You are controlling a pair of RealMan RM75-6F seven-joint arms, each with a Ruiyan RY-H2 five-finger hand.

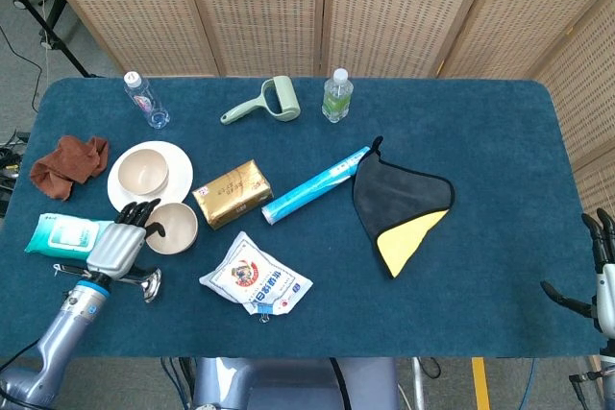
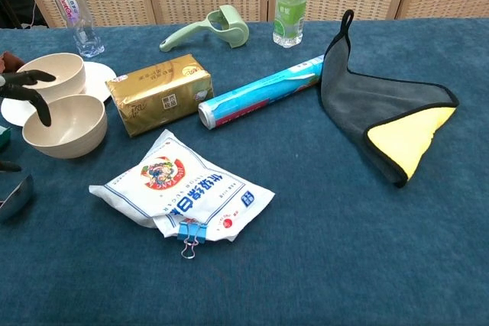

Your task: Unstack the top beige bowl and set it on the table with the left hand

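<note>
One beige bowl (image 1: 174,226) (image 2: 65,126) stands upright on the blue table (image 1: 480,141), just in front of the white plate (image 1: 116,187) (image 2: 97,74). A second beige bowl (image 1: 144,171) (image 2: 63,71) sits on that plate. My left hand (image 1: 122,243) (image 2: 27,89) is at the near-left rim of the front bowl with its fingers spread. One fingertip hangs over the rim, and no grip shows. My right hand (image 1: 602,277) hangs off the table's right front corner with fingers apart, holding nothing.
A gold box (image 1: 232,193) lies right of the bowl and a white bag (image 1: 256,277) in front of it. A wipes pack (image 1: 65,235) and metal spoon (image 1: 140,283) flank my left hand. A blue roll (image 1: 317,184), grey-yellow cloth (image 1: 399,204), bottles and lint roller lie farther off.
</note>
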